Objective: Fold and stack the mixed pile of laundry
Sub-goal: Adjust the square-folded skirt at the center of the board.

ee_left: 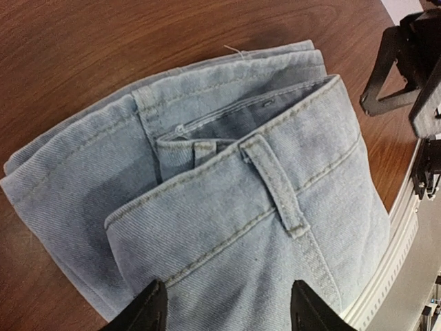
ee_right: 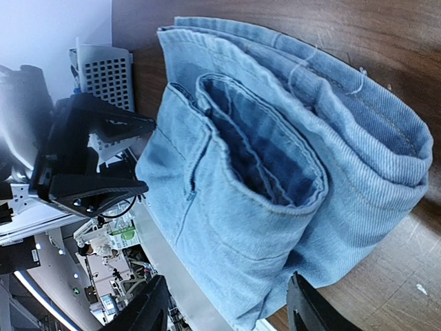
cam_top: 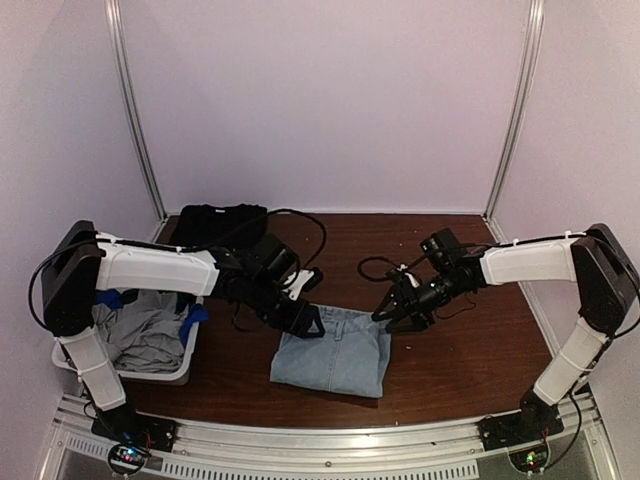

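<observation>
A light-blue denim piece (cam_top: 335,350) lies folded on the brown table near the front middle. It fills the left wrist view (ee_left: 227,193) and the right wrist view (ee_right: 275,158). My left gripper (cam_top: 305,320) is open and empty at its top left corner. My right gripper (cam_top: 400,312) is open and empty at its top right corner. A folded black garment (cam_top: 218,222) lies at the back left. Grey (cam_top: 145,335) and bright-blue (cam_top: 193,315) items sit in the basket.
A white slatted basket (cam_top: 120,372) stands at the front left beside the left arm. It also shows in the right wrist view (ee_right: 107,76). Black cables (cam_top: 300,225) run over the table behind the grippers. The metal rail (cam_top: 320,440) runs along the near edge.
</observation>
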`<state>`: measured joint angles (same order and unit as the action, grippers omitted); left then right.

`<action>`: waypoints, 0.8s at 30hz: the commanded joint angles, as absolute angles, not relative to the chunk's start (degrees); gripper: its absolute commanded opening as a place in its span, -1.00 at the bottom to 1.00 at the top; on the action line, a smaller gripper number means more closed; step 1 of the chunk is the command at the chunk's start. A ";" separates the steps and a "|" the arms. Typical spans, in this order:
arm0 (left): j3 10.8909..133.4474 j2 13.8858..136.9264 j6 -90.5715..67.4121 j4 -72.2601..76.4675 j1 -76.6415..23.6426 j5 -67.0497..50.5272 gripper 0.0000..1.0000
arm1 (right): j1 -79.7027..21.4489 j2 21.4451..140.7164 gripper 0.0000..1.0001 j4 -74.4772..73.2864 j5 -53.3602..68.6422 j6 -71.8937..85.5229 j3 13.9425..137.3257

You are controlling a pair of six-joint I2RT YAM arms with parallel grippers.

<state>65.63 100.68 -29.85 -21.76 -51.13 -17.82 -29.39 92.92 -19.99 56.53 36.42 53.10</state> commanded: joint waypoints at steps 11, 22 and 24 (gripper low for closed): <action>64.07 100.63 -36.81 -17.98 -48.87 -15.60 0.25 | -33.25 100.36 -0.31 -19.13 50.59 33.36 54.09; 60.90 103.93 -38.09 -6.42 -47.19 -25.27 0.09 | -32.60 104.91 -0.79 -0.28 57.16 34.22 45.20; 61.17 105.00 -38.06 -4.36 -47.20 -27.21 0.06 | -32.60 105.31 -0.81 -0.17 56.93 34.28 45.46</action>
